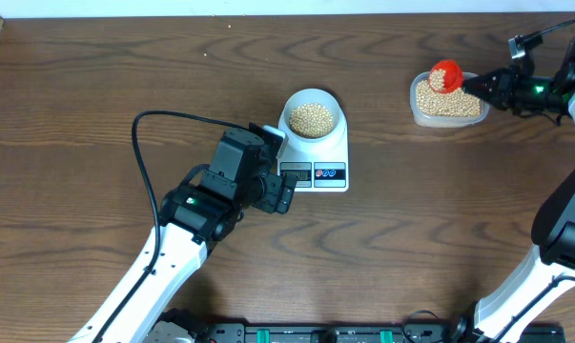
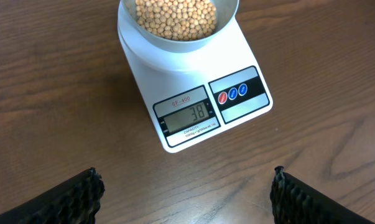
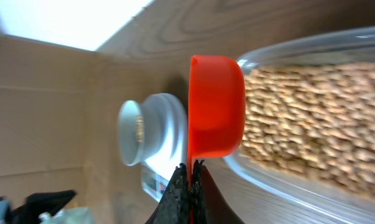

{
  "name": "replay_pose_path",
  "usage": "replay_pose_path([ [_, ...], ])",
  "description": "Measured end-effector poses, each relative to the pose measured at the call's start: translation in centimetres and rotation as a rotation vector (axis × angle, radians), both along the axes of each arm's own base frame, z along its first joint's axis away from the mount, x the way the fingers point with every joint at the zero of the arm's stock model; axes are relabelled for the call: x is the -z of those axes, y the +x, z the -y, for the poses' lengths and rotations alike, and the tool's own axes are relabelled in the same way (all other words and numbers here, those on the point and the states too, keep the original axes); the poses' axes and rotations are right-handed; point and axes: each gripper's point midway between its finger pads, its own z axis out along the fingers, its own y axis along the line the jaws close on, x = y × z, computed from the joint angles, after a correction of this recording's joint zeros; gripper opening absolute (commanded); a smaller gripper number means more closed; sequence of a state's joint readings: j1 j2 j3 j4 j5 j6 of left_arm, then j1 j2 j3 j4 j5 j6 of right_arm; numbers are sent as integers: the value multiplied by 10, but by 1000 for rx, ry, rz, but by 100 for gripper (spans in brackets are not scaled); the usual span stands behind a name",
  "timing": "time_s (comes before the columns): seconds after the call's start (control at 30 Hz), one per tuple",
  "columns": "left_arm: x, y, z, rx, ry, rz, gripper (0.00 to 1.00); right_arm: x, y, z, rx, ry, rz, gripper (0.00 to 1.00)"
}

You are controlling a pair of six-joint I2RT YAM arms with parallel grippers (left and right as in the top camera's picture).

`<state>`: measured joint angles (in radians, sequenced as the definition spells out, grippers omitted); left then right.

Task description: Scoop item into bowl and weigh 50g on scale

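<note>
In the left wrist view, the bowl (image 2: 181, 46) is cut off by the top edge and the fingers (image 2: 72, 199) of the left gripper (image 2: 186, 186) by the bottom edge. From overhead, the figures on the scale (image 1: 339, 152) cannot be read. In the right wrist view, the beans (image 3: 311, 124) are blurred, and the handle of the red scoop (image 3: 215, 106) is largely hidden within the right gripper (image 3: 190, 180).

One scale (image 1: 336, 152), one bowl (image 2: 181, 45), one clear tub (image 1: 449, 122) and one red scoop (image 1: 446, 76) are counted. Two grippers are seen, the left gripper (image 2: 184, 180) and the right gripper (image 3: 190, 174). The beans (image 1: 312, 119) are too many to be counted.

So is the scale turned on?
On. The scale shows 38 on its display, with the bowl of beans on top.
</note>
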<state>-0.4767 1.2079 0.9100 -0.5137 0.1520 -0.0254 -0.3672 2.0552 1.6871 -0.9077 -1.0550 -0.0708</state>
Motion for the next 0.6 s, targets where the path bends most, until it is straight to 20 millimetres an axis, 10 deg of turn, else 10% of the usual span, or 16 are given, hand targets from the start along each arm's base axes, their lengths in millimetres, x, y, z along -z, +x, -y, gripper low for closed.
replay_pose_path([
  [0.6, 0, 0, 0, 0, 0, 0, 88, -22, -3, -107, -238, 117, 61, 1],
])
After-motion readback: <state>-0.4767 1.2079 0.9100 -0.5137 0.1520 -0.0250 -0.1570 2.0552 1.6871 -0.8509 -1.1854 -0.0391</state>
